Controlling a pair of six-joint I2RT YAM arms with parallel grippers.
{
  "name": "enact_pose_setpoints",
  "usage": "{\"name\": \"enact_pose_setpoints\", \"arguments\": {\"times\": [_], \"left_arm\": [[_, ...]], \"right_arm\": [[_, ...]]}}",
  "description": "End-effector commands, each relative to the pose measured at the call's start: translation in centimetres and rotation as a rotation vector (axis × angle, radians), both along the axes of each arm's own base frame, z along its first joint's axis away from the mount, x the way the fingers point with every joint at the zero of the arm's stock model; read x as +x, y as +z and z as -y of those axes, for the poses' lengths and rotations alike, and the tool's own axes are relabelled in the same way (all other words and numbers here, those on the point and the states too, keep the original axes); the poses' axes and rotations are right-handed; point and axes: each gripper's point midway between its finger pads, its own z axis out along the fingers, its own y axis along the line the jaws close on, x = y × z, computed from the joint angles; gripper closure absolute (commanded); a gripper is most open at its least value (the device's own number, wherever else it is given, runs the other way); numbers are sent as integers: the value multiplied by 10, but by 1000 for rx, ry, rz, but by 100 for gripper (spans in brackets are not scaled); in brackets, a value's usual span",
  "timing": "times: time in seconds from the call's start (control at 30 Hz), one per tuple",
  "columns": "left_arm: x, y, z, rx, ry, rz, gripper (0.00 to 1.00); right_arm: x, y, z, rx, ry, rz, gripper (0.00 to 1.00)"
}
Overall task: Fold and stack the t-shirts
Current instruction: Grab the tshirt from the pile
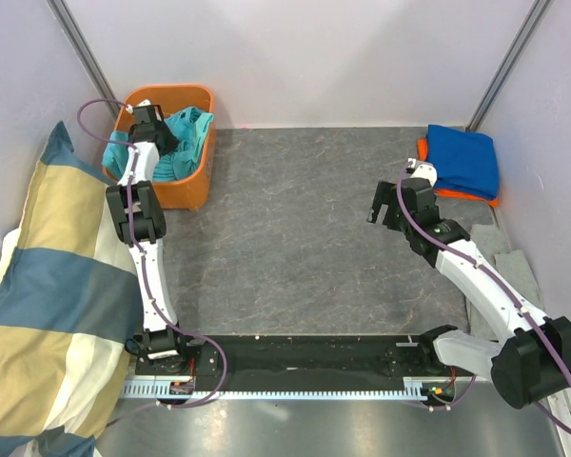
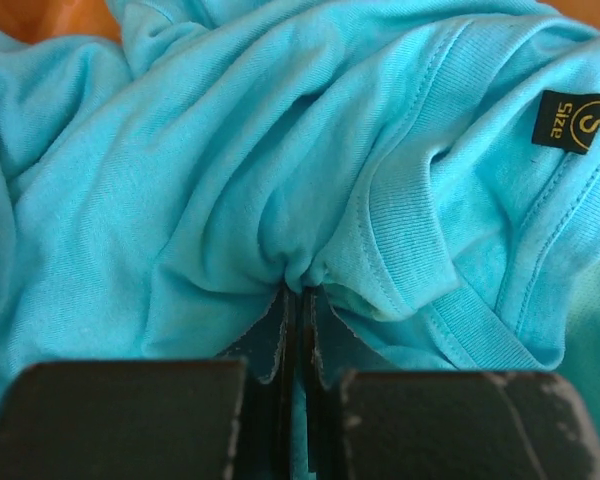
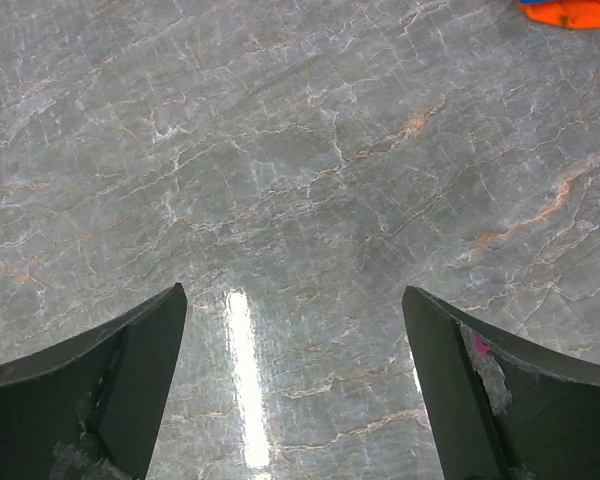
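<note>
The left gripper is down inside the orange basket, its jaws pressed together on a pinched fold of the turquoise t-shirt. The cloth bunches into the pinch, with creases fanning up and outward from it. The shirt is crumpled, soft and plain in colour. Its ribbed neckband curves just beside the pinch, and a black size label with yellow print shows inside the collar. More teal fabric lies heaped in the basket around it.

The right gripper hangs well apart from the basket over the bare grey marbled table, jaws spread wide and holding nothing. Farther from the basket, at the opposite far corner, a folded royal blue t-shirt lies on top of an orange t-shirt. A striped pillow lies just beside the basket, nearer the arm bases.
</note>
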Motion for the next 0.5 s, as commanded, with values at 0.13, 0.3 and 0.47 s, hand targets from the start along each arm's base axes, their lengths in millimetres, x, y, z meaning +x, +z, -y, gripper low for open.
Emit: {"name": "enact_pose_setpoints", "arguments": {"times": [0.13,0.3,0.47], "left_arm": [[-8,105,1,-21,3,159,98],[-33,202,11,-29,-1,298,98],[-60,303,35,-43,-63,475,98]], "right_arm": [[5,15,-9,45,14,35,2],[3,19,-11,62,30,49,2],[1,26,-15,68,63,66,2]]}}
